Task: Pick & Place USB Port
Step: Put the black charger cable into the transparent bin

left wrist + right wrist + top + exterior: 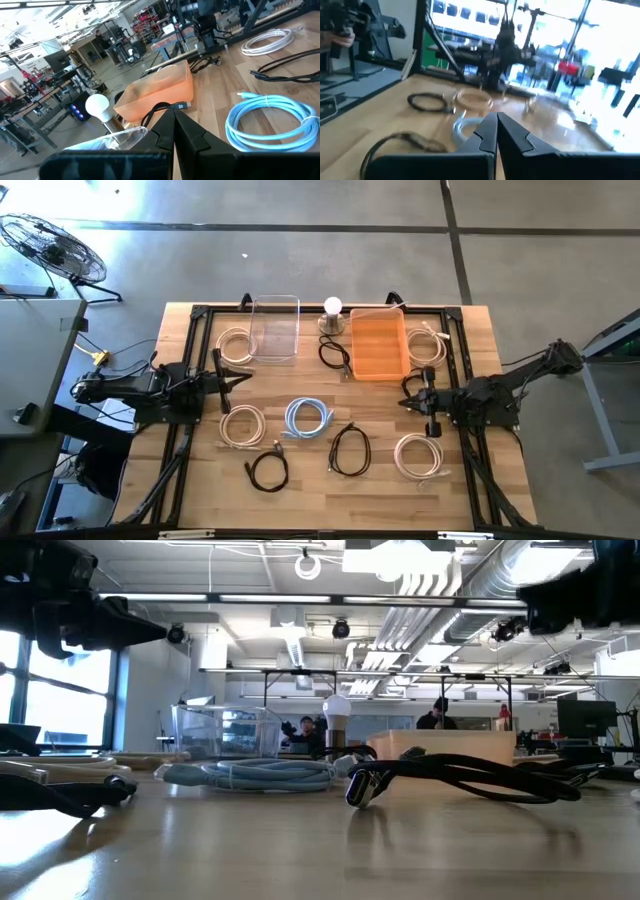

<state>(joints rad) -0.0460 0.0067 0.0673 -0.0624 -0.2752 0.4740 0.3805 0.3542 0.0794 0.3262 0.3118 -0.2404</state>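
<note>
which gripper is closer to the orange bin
Right. The right gripper, shut, sits just below the orange bin in the high view; the left gripper, also shut, is across the table beside the clear bin.

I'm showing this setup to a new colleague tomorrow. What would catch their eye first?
Probably the translucent orange plastic bin at the table's far edge, beside a white light bulb on a small base and a clear plastic bin. Next, the light-blue coiled cable mid-table among cream and black coils. The left gripper and right gripper flank them, jaws shut, empty.
</note>
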